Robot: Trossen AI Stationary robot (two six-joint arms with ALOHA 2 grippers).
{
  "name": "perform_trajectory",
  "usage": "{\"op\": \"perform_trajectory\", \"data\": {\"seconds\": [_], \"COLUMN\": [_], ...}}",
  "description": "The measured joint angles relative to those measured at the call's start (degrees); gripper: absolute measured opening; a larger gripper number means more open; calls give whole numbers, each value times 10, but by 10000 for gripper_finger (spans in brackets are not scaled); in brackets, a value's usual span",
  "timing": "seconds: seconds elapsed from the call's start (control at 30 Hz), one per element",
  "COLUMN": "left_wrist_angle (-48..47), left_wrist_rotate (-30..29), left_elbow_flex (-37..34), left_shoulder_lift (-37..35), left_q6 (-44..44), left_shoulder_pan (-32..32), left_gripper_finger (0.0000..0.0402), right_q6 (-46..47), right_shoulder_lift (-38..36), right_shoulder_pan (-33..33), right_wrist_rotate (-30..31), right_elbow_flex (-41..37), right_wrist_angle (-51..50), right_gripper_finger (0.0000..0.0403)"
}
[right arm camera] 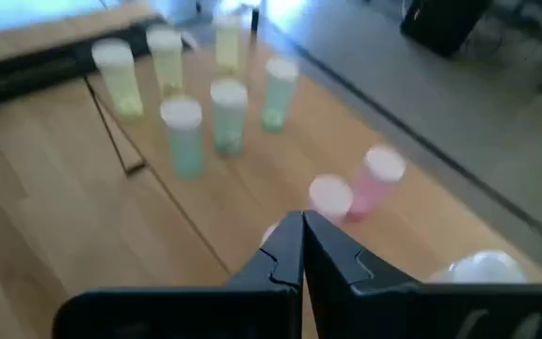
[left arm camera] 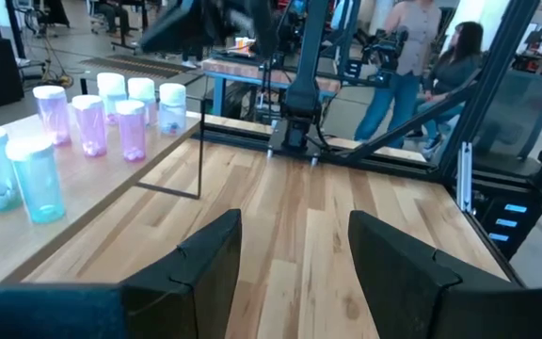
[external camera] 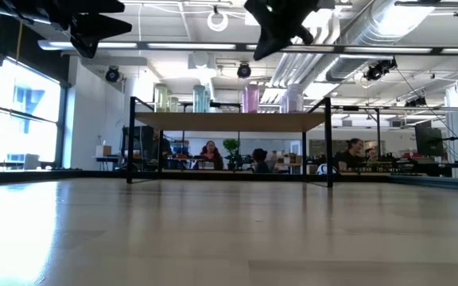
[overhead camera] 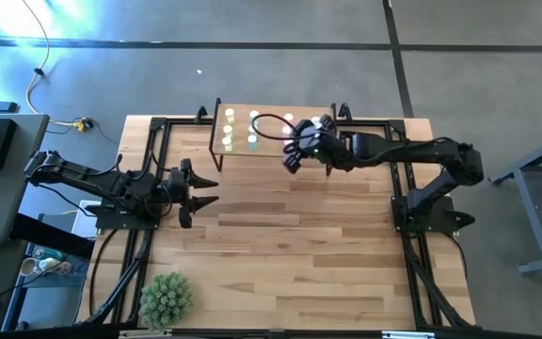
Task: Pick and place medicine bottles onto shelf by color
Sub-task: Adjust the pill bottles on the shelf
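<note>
We see small pale-capped medicine bottles [right arm camera: 229,115] in yellow, green and pink upright on the shelf [overhead camera: 269,151], the empty right gripper [right arm camera: 302,222] closed above, the left gripper [left arm camera: 294,254] parted.

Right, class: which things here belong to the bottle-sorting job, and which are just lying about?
Part of the job:
medicine bottles
shelf
right gripper, shut above the shelf
left gripper, open and empty over the table

Just lying about:
potted plant
yellow cable on the floor
</note>
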Motion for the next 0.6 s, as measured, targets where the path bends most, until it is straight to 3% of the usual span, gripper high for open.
{"op": "perform_trajectory", "data": {"seconds": [0.6], "left_wrist_angle": [-1], "left_wrist_rotate": [0], "left_elbow_flex": [0], "left_shoulder_lift": [0], "left_q6": [0], "left_shoulder_pan": [0], "left_gripper_finger": [186], "right_q6": [73], "right_shoulder_lift": [28], "right_shoulder_pan": [-41], "right_wrist_rotate": [-63], "right_elbow_flex": [3], "right_wrist_angle": [-69], "right_gripper_finger": [0]}}
